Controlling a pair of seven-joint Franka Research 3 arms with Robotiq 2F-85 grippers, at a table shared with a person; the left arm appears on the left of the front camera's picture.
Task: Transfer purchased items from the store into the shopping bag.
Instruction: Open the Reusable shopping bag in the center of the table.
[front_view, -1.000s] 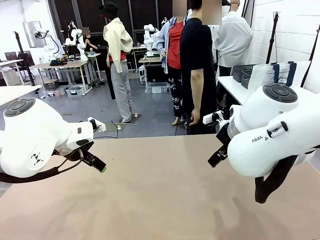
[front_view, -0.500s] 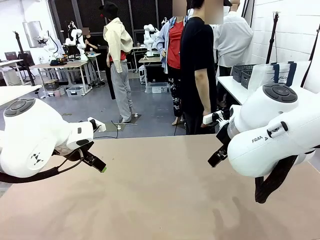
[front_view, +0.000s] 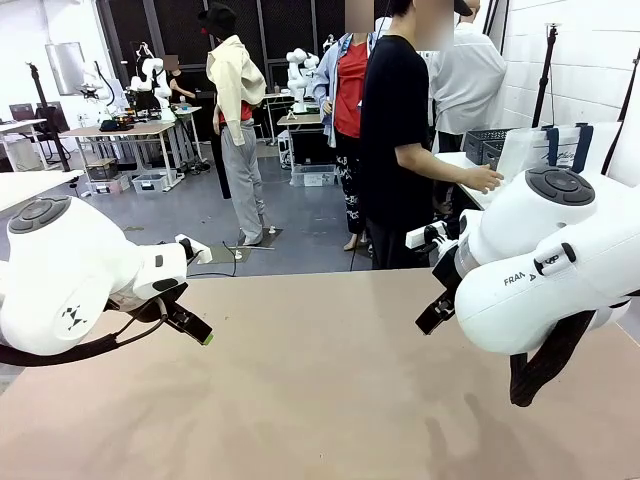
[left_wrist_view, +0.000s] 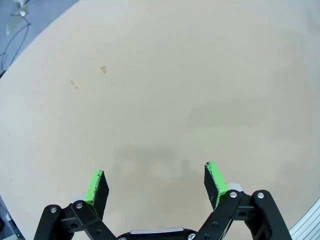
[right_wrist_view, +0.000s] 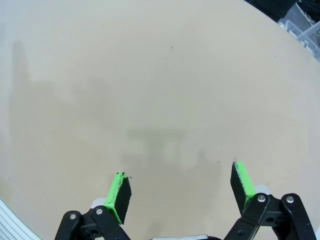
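We judge nothing begun: left hand (left_wrist_view: 154, 172), right hand (right_wrist_view: 179, 172) released over beige tabletop (front_view: 320, 400); translucent navy-handled shopping bag (front_view: 530, 155) must arrive.

The surface (front_view: 320, 400) is smooth, matt beige. The left arm (front_view: 70, 280) and right arm (front_view: 560, 270) have glossy white plastic shells. The left hand (left_wrist_view: 156, 180) and right hand (right_wrist_view: 182, 187) are matt black with rubbery green pads (left_wrist_view: 95, 185). The shopping bag (front_view: 527, 152) is crinkly translucent plastic.

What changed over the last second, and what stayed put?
The person in the black T-shirt has lifted the arm that hung down and stretched a hand out to the white side table, near the dark grey lattice plastic basket. Nothing was visibly grasped or released. Both white arms stayed put, left pincer and right pincer open above the tan table.
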